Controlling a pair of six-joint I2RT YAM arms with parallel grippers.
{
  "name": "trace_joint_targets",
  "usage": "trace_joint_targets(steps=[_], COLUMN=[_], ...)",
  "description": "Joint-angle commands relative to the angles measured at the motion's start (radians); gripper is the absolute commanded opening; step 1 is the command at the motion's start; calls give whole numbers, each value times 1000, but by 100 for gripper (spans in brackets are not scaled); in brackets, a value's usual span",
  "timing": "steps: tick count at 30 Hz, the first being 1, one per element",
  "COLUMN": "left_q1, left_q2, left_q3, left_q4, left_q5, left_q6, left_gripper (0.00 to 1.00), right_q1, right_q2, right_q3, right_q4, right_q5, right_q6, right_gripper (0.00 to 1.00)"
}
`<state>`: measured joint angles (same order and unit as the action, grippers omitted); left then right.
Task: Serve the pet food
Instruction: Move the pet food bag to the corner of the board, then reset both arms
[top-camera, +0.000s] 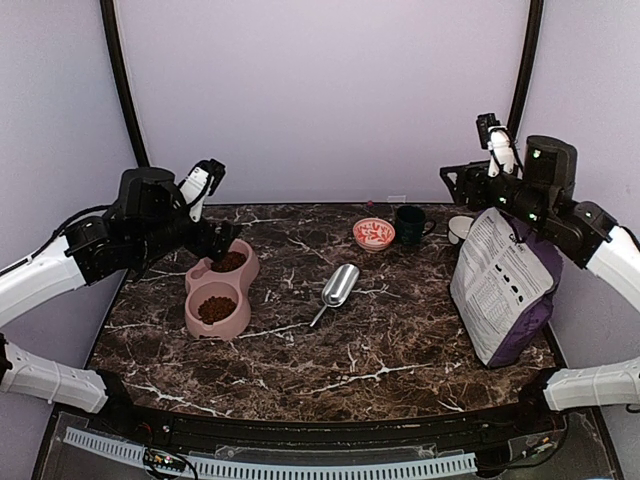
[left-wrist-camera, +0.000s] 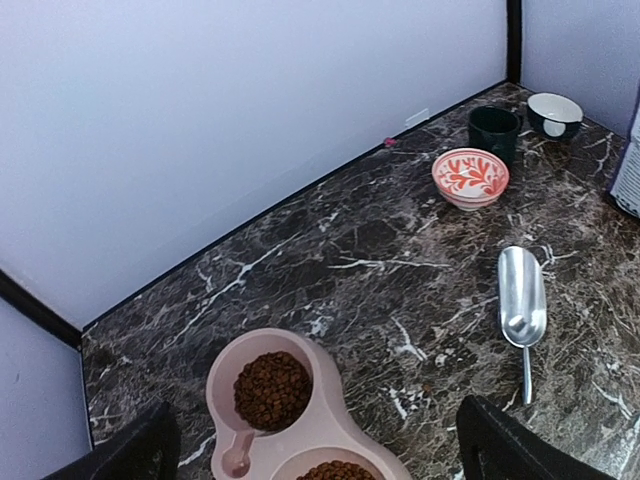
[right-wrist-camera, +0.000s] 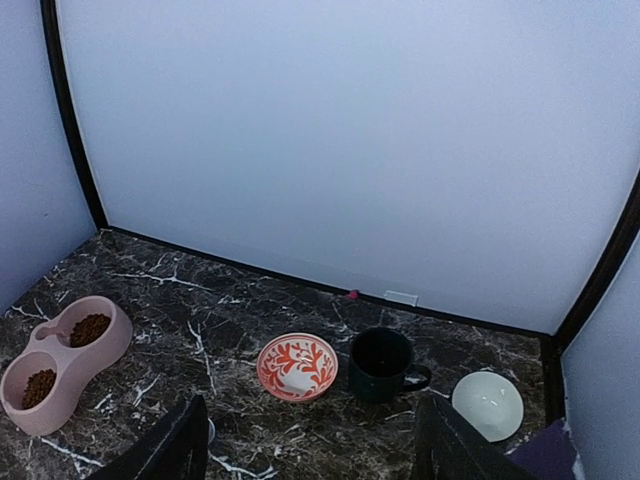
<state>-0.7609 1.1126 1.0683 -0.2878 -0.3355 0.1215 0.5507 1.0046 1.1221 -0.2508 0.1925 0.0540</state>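
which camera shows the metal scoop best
The left wrist view: the scoop lies whole and close, bowl and handle clear. The top view shows it whole too, but smaller. The right wrist view barely shows it, if at all.

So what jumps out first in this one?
The pink double bowl on the left draws the eye first, with brown pet food in both compartments. Next come the empty metal scoop lying in the middle, and the big purple-and-white bag standing at the right edge.
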Motion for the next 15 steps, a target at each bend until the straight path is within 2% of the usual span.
trace_joint_targets(steps=[1,8,12,15], left_q1=[66,235,306,327], left_q2=[-78,-161,-211,-243], left_q3=[-54,-209,-364,-530], left_q4=[5,69,232,466], left_q5=[-84,-215,-295,-364], left_q6=[-79,-195,-203,-123], left_gripper=[99,99,99,99], right_q1=[1,7,7,7], right_q2=[42,47,46,41], right_q3=[-1,-137,-212,-244], right_q4=[82,160,194,201], right_q5=[-103,-129,-161,-161], right_q6=[82,110,124,132], right_gripper=[71,74,74,74])
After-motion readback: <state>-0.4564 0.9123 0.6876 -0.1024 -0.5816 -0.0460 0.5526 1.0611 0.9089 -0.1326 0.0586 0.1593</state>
